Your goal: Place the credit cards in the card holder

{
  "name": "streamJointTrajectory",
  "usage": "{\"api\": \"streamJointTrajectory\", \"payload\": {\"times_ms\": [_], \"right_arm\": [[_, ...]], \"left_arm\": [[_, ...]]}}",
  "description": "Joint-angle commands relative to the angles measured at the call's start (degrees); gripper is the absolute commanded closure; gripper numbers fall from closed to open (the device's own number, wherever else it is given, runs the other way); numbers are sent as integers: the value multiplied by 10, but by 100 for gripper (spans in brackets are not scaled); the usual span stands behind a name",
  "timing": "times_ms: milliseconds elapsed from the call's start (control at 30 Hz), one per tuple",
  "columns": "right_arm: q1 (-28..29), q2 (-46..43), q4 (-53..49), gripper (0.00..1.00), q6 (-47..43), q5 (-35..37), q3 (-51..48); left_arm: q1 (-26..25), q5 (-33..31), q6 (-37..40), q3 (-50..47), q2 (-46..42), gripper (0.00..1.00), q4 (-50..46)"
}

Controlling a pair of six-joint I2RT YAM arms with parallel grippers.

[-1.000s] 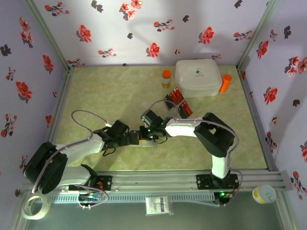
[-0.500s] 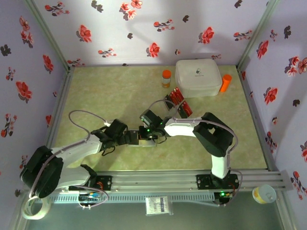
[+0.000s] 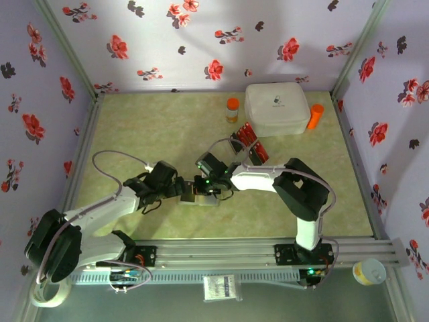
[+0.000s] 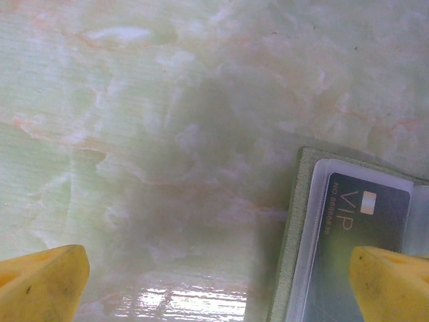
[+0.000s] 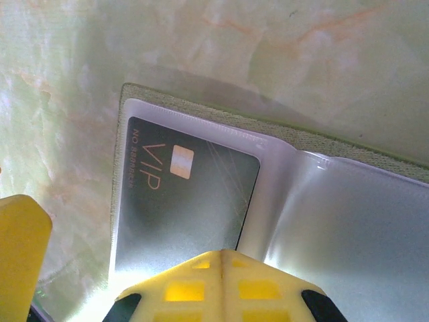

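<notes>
We log the left fingers point(image 4: 214, 287) spread wide and empty, shifted up-frame since earlier, at the card holder point(image 4: 305, 221) mid-worktop point(image 4: 167, 134). Right fingers point(image 3: 200, 192) closed over it; black card point(image 5: 188, 188) sleeved.

Left claw point(image 4: 216, 282) spread wide, right claw point(image 5: 221, 272) closed.
</notes>
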Motion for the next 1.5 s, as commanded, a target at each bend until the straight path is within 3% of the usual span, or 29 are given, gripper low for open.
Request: {"api": "streamJointTrajectory", "payload": {"times_ms": [0, 833, 1167, 1467], "right_arm": [[1, -10, -16, 100, -7, -2, 12], [-59, -134, -90, 98, -58, 56, -40], [-60, -176, -159, 59, -96, 123, -66], [-59, -163, -140, 53, -91, 127, -98]], "left_arm": [[5, 3, 12, 16, 4, 0, -18], [3, 38, 30, 37, 41, 0, 3], [2, 72, 44, 45, 69, 0, 39], [1, 96, 52, 41, 82, 0, 68]]}}
